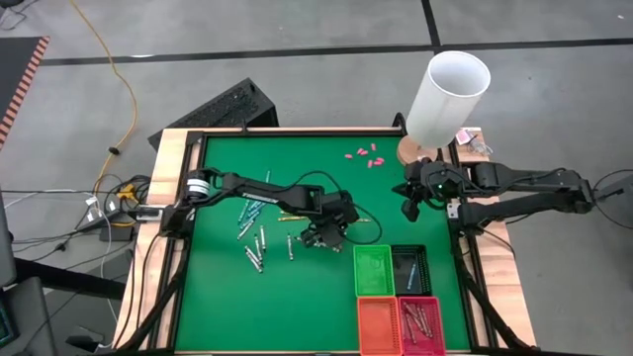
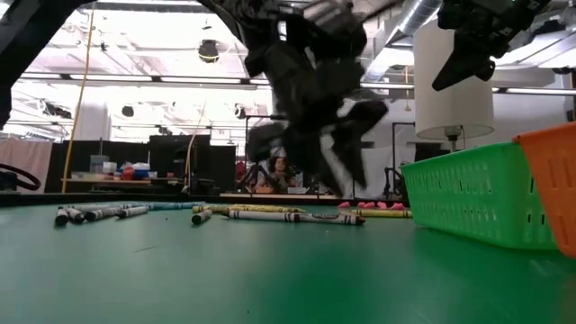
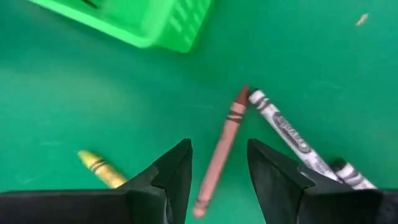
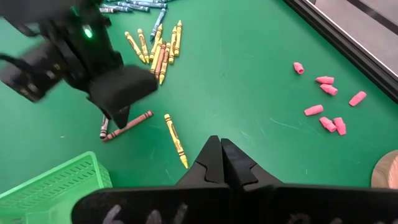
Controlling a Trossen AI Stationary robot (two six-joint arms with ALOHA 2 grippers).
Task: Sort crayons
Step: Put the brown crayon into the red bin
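Observation:
Many crayons [image 1: 255, 232] lie scattered on the green table, left of centre. My left gripper [image 3: 219, 144] is open, pointing slantwise down at a brownish-red crayon [image 3: 214, 171] that lies flat on the table. One finger stands on either side of this crayon, and I see no touch. A grey-white crayon [image 3: 283, 127] and a yellow one [image 3: 99, 167] lie beside it. In the high view my left gripper [image 1: 321, 237] is near the table's middle. My right gripper [image 4: 222, 152] is shut and empty, held above the table's right side [image 1: 410, 208].
Four baskets stand at the near right: green [image 1: 373, 269], black [image 1: 410, 269], orange [image 1: 377, 324], and red [image 1: 420, 324] holding several crayons. Small pink pieces [image 1: 364, 154] lie at the far side. A white cylinder [image 1: 447, 97] on a wooden base stands at the far right corner.

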